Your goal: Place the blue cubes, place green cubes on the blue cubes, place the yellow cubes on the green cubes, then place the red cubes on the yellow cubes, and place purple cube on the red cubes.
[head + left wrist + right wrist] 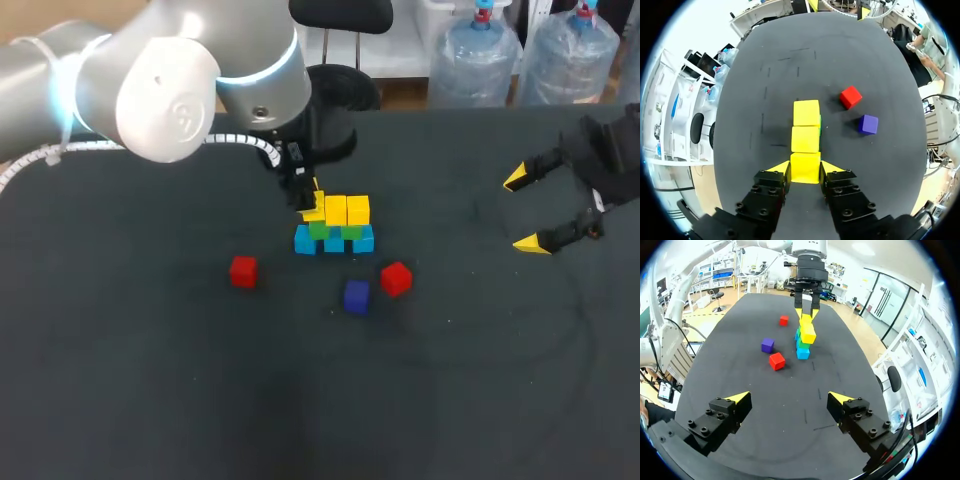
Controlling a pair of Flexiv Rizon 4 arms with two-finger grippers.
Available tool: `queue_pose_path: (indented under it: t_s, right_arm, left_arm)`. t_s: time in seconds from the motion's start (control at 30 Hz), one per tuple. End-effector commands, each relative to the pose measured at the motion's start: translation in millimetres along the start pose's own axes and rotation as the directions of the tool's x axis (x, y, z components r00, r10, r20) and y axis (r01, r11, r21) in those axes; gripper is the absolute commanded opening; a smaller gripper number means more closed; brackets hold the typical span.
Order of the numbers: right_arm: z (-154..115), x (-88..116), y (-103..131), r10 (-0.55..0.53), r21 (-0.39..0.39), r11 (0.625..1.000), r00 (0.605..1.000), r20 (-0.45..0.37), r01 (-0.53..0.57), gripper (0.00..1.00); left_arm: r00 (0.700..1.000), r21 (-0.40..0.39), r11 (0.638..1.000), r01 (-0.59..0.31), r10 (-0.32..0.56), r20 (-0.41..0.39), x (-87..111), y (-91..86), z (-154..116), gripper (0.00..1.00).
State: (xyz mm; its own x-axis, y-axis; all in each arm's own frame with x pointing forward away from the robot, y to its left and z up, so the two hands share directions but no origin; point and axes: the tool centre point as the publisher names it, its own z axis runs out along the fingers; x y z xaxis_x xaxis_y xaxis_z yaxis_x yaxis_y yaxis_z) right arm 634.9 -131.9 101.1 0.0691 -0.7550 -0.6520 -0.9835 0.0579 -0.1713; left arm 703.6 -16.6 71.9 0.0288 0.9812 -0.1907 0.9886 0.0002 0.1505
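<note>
Across the middle of the dark bench (150, 400): one small stack and three loose cubes.

Left arm (160, 80) comes in from the left side and ends at the stack's left end. Left hand (806, 169) is over that end, its fingers closed in on a yellow cube (805, 161), with one yellow tip touching each side face. Whether this cube rests fully on the layer below, I cannot tell.

Right hand (527, 212) hangs well to the right of the stack, fingers spread wide, holding nothing.

Stack: blue cubes (334, 242) lie in a row on the bench, with green cubes (320, 230) on them, mostly hidden. Two more yellow cubes (347, 210) sit on top, in line with the held one, all three touching.

Loose items:
- A red cube (243, 271) lies left of the stack and apart from it.
- A second red cube (396, 278) lies in front of the stack's right end.
- A purple cube (356, 295) lies near the second red one, not touching it.
</note>
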Motion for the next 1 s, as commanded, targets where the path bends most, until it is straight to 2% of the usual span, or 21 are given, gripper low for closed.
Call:
queue_pose_path:
  t_s: [0.03, 1.0]
  right_arm:
    - [1.3, 0.5, -1.0, -0.001, -0.001, 1.000, 1.000, 0.002, 0.001, 1.00]
    - [1.3, 0.5, -1.0, -0.001, -0.001, 1.000, 1.000, 0.002, 0.001, 1.00]
  left_arm:
    - [1.000, 0.007, 1.000, -0.004, 0.004, -0.006, -1.8, 3.4, 1.4, 0.00]
    - [1.000, 0.017, 1.000, -0.017, 0.018, -0.020, 0.4, 1.9, 6.3, 0.00]
